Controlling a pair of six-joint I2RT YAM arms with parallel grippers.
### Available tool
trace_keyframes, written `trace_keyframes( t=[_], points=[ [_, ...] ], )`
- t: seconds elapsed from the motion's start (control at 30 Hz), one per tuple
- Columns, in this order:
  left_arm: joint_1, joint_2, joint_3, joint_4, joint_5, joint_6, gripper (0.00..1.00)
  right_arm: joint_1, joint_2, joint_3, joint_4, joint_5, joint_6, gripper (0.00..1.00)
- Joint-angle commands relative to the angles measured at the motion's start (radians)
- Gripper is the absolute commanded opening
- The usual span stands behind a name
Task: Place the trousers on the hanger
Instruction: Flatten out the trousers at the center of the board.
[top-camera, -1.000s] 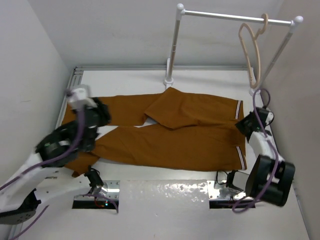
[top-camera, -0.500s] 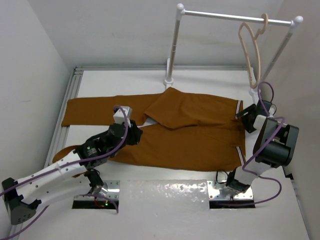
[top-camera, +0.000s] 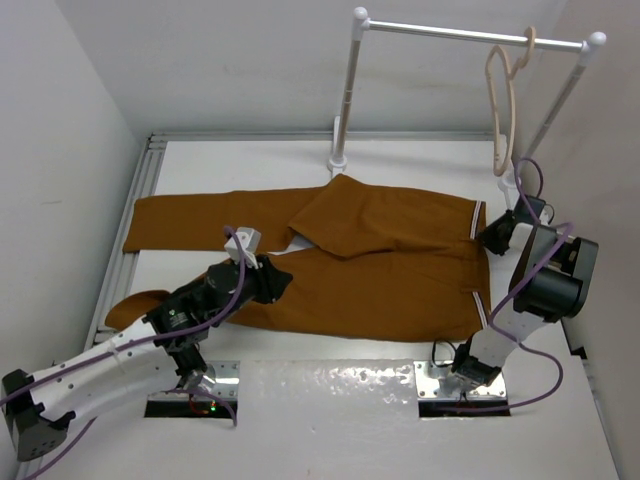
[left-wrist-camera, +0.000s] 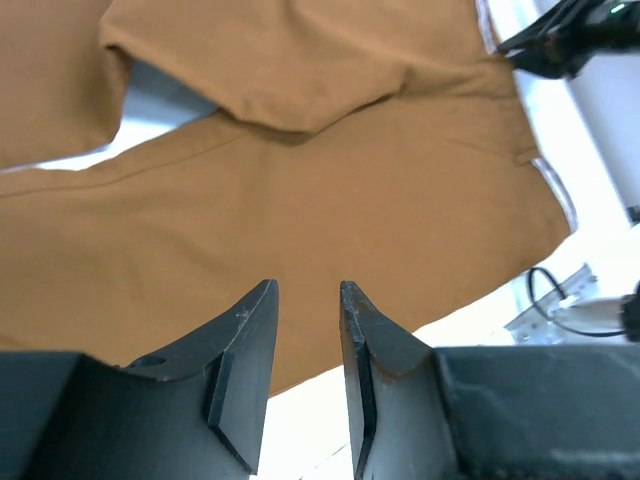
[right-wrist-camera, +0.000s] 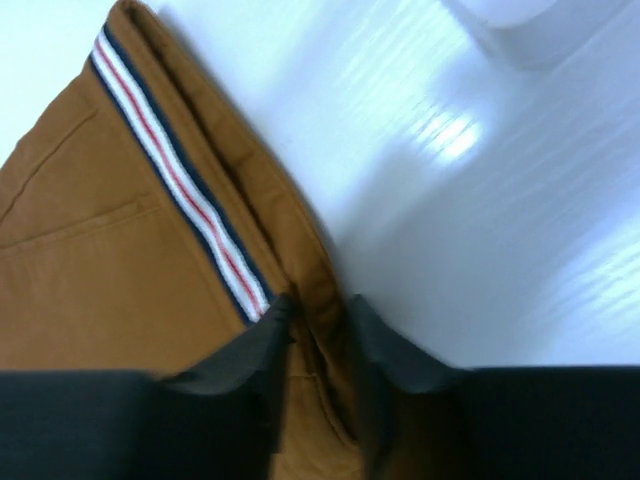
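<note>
Nearest you, your left arm reaches in from the lower left. Its left fingers (top-camera: 268, 280) hover above the trousers (top-camera: 390, 275), about a quarter open with nothing between them. The trousers lie flat on the white tabletop (top-camera: 250, 165), legs to the left and waistband to the right, with a flap of cloth folded over near the middle. At the right end, the right fingers (top-camera: 495, 236) are slightly apart, closing on the waistband edge. A ridge of brown cloth lies between them, not yet pinched, just beside the striped trim (right-wrist-camera: 180, 190). Farthest off, at the back right, the hanger (top-camera: 503, 110) hangs by its hook from the white rail (top-camera: 450, 33), well apart from the trousers.
</note>
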Motion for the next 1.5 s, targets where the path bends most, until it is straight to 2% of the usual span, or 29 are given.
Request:
trace_keyframes(
  t=[0.0,0.07,0.1,0.2,0.3,0.43,0.63,0.77,0.87,0.97,1.03,1.13,1.17,1.2,1.27,1.33,1.37,1.4,1.47],
  points=[
    [-0.008,-0.022,-0.016,0.077,0.025,0.002,0.29,0.004,0.007,0.009,0.019,-0.095,-0.009,0.24],
    [-0.008,-0.020,-0.019,0.083,0.030,0.002,0.29,0.002,0.004,-0.006,0.072,-0.127,0.005,0.21],
    [-0.008,-0.019,-0.019,0.081,0.033,0.000,0.29,0.002,0.001,-0.011,0.088,-0.141,0.026,0.11],
    [-0.008,-0.013,-0.032,0.083,0.027,-0.005,0.29,0.002,-0.036,-0.034,0.147,-0.109,0.068,0.00],
    [-0.008,-0.003,-0.026,0.072,0.013,-0.011,0.30,0.002,-0.088,-0.025,0.148,-0.044,0.075,0.00],
    [-0.008,0.017,-0.027,0.061,-0.021,-0.023,0.32,0.001,-0.111,0.108,0.041,0.115,0.017,0.00],
    [-0.008,0.035,-0.026,0.046,-0.058,-0.040,0.35,-0.022,-0.067,0.283,-0.111,0.259,-0.033,0.00],
    [-0.008,0.052,-0.009,0.014,-0.099,-0.064,0.38,-0.024,-0.050,0.319,-0.143,0.355,-0.035,0.00],
    [-0.008,0.069,0.010,-0.012,-0.159,-0.089,0.46,-0.024,-0.033,0.331,-0.178,0.417,0.012,0.01],
    [-0.008,0.086,0.033,-0.037,-0.212,-0.113,0.53,-0.022,-0.045,0.305,-0.187,0.479,0.042,0.46],
    [-0.008,0.098,0.030,-0.028,-0.254,-0.133,0.58,-0.024,-0.076,0.276,-0.168,0.442,0.069,0.72],
    [-0.006,0.133,0.063,-0.023,-0.301,-0.158,0.58,-0.005,-0.194,0.164,-0.074,0.314,0.160,0.74],
    [-0.006,0.159,0.073,-0.017,-0.314,-0.161,0.59,0.031,-0.272,0.078,-0.045,0.292,0.202,0.73],
    [-0.005,0.174,0.080,0.003,-0.323,-0.149,0.59,0.056,-0.310,0.031,0.031,0.249,0.213,0.72],
    [0.009,0.211,0.131,-0.020,-0.358,-0.156,0.58,0.119,-0.373,-0.044,0.075,0.211,0.223,0.58],
    [0.032,0.254,0.175,-0.084,-0.401,-0.201,0.51,0.226,-0.450,-0.144,0.136,0.139,0.220,0.26],
    [0.064,0.256,0.181,-0.106,-0.409,-0.224,0.44,0.257,-0.472,-0.176,0.148,0.110,0.223,0.05],
    [0.084,0.238,0.185,-0.122,-0.409,-0.230,0.44,0.304,-0.496,-0.243,0.161,0.077,0.235,0.01],
    [0.167,0.183,0.217,-0.205,-0.423,-0.233,0.44,0.364,-0.567,-0.313,0.223,-0.013,0.233,0.00]
  ],
)
